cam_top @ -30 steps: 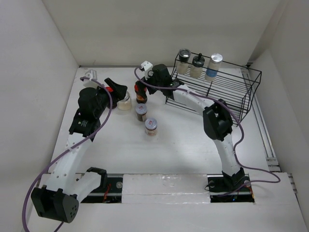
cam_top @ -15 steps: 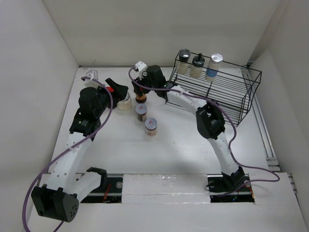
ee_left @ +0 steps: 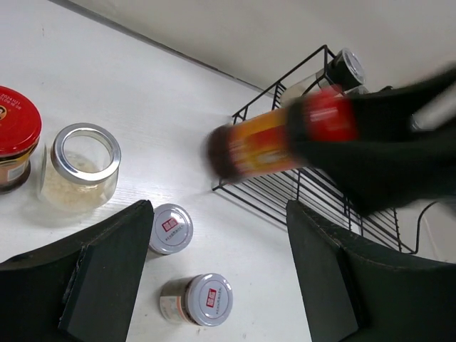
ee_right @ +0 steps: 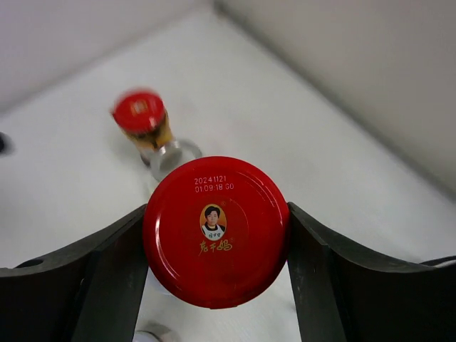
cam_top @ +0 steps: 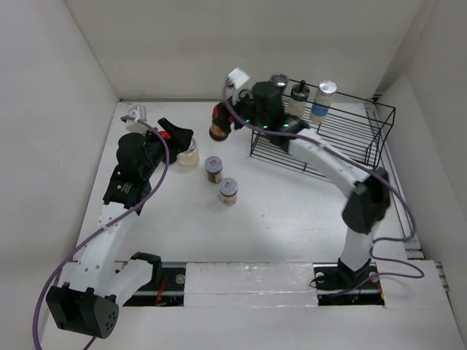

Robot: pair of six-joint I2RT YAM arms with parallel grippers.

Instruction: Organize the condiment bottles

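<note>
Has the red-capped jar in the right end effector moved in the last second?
Yes. The red-capped jar, held in the right end effector, has pulled away from the nearest silver-capped jar, toward the back wall.

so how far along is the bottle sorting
Done: three bottles stand in the wire rack. In hand: the right pincer holds a red-capped dark jar in the air. Left on the table: two small silver-capped jars, a pale jar and another red-capped jar.
</note>
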